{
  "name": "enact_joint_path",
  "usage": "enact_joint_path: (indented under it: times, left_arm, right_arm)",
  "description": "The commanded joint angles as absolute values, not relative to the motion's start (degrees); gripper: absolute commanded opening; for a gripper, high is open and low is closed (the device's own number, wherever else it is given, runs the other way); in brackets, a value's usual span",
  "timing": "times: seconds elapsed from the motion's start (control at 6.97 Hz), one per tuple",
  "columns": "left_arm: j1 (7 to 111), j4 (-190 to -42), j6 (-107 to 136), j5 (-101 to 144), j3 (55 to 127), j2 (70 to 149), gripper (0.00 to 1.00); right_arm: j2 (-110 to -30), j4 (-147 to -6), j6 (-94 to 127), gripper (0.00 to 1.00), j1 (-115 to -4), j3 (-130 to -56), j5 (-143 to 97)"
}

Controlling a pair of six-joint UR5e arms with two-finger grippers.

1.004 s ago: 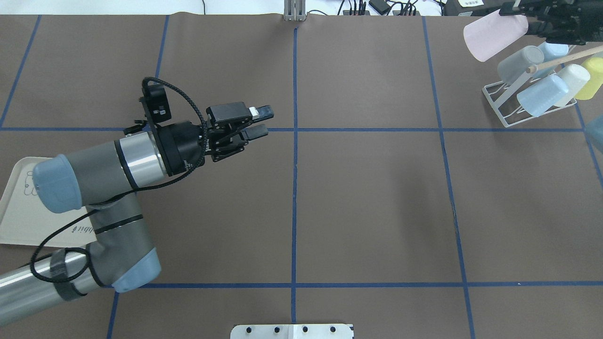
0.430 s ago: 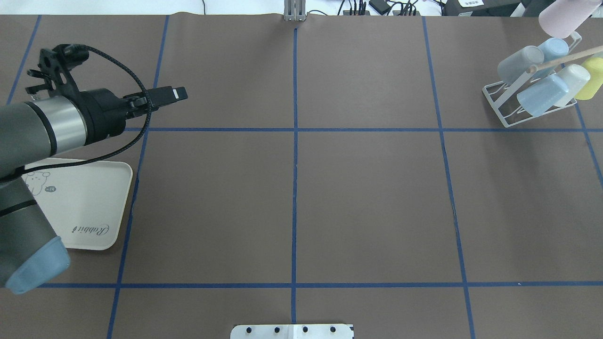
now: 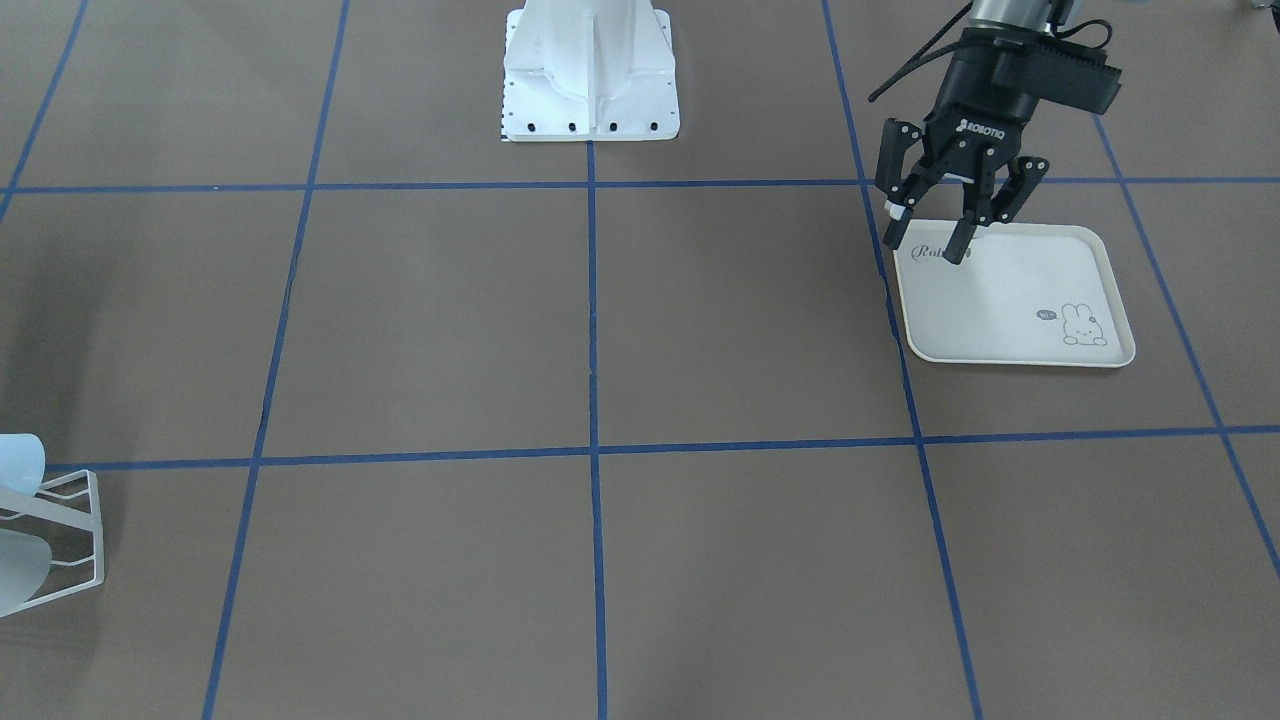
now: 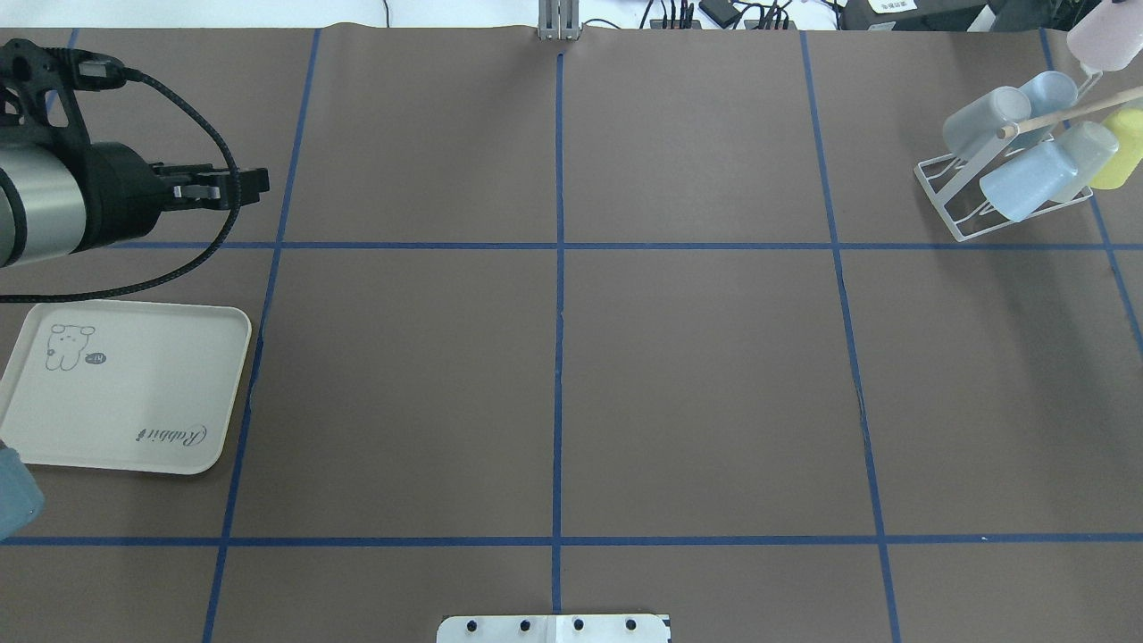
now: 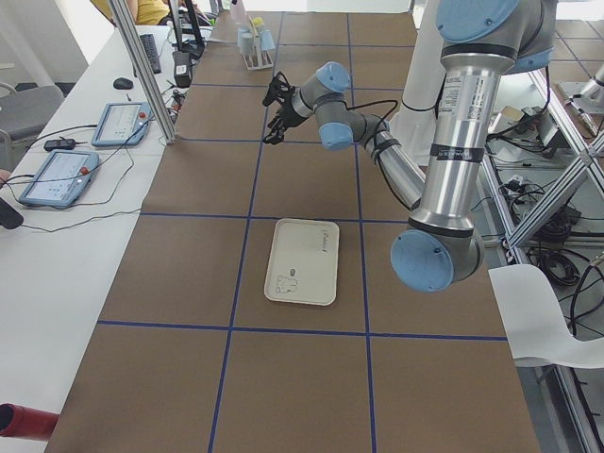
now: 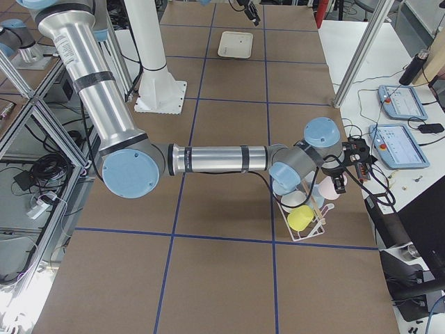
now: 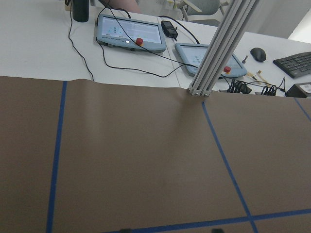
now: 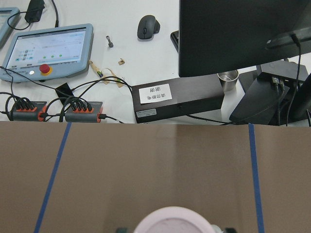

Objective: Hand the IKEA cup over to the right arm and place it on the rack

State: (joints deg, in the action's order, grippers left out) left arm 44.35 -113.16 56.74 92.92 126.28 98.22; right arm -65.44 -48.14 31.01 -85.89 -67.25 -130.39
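Observation:
The IKEA cup, pale pink, hangs tilted at the far right corner, just beyond the rack. Its rim fills the bottom of the right wrist view, held between the fingers. In the exterior right view my right gripper is shut on the cup right above the white wire rack. The rack carries several cups on its pegs. My left gripper is open and holds nothing, hovering past the edge of the cream tray; from overhead the left gripper shows side-on.
Pale blue, white and yellow cups sit on the rack's pegs beside a wooden peg tip. The white robot base stands at mid-table. Tablets, cables and a monitor lie past the table's far edge.
My left arm has drawn back to the far left, uncovering the tray. The pink cup has moved right and up into the far corner above the rack.

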Motion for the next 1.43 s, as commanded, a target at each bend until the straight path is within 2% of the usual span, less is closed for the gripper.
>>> enact_joint_path:
  times: [0.0,1.29]
  left_arm:
    - [44.7,-111.4,55.3,94.0,126.4,98.0,0.65]
    - [44.1,-111.4,57.8,94.2,126.6,98.5,0.71]
  right_arm:
    - [-62.5,-50.9,27.5,0.0,-86.2,-62.3,-131.0]
    - [-61.2,-51.1,27.3,0.0,-85.2,-57.7,-130.5]
